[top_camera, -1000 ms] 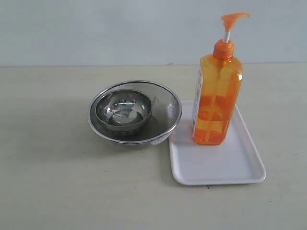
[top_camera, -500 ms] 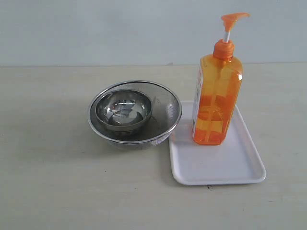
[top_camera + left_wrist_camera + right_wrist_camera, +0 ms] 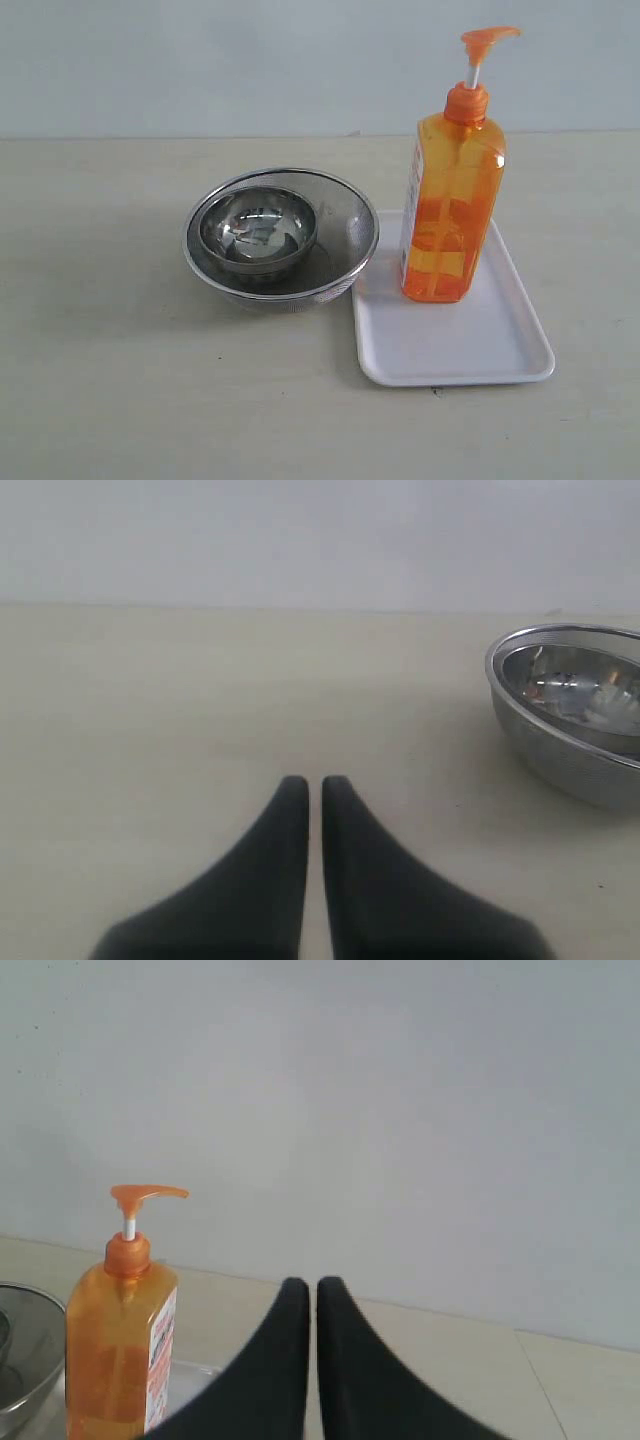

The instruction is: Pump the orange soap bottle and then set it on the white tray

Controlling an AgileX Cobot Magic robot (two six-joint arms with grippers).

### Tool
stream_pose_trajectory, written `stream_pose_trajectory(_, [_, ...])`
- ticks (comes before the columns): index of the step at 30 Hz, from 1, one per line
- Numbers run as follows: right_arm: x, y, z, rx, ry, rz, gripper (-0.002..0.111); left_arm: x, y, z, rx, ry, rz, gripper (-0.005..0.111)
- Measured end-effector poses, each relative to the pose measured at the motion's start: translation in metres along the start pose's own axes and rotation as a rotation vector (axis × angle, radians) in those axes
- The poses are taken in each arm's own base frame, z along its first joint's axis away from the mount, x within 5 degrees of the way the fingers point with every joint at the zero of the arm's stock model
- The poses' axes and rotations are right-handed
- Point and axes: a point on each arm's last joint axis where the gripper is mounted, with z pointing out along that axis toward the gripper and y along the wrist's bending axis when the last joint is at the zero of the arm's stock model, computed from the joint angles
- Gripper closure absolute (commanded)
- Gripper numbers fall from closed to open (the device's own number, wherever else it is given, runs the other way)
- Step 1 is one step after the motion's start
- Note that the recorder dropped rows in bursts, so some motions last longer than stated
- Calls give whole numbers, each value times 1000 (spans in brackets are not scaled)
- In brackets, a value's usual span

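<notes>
One bench: carries everything.
One tray: on the right, just beside the bowls.
Two bowls: inner bowl nested in outer bowl.
One bottle: upright on the tray's middle part, long axis vertical, pump head raised.
Two grippers: left end effector and right end effector, both clenched, empty.
Nearer arm: right, likely; bottle lies ahead of it, off its centre line.

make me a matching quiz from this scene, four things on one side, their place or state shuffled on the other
1 bottle
2 tray
3 small bowl
4 left end effector

a shut, holding nothing
b upright on the tray
c inside the big bowl
d white, flat on the table

Pairs: 1-b, 2-d, 3-c, 4-a
</notes>
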Motion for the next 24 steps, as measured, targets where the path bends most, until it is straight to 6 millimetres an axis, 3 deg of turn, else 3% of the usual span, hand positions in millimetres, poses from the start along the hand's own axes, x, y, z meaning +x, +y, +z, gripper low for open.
stream_pose_trajectory(8, [2,0,2,-1,6,61,108,0,0,0,0,0,0,102])
stream_pose_trajectory(24, [54,13,35,-30,85,78,108,0,0,0,0,0,0,102])
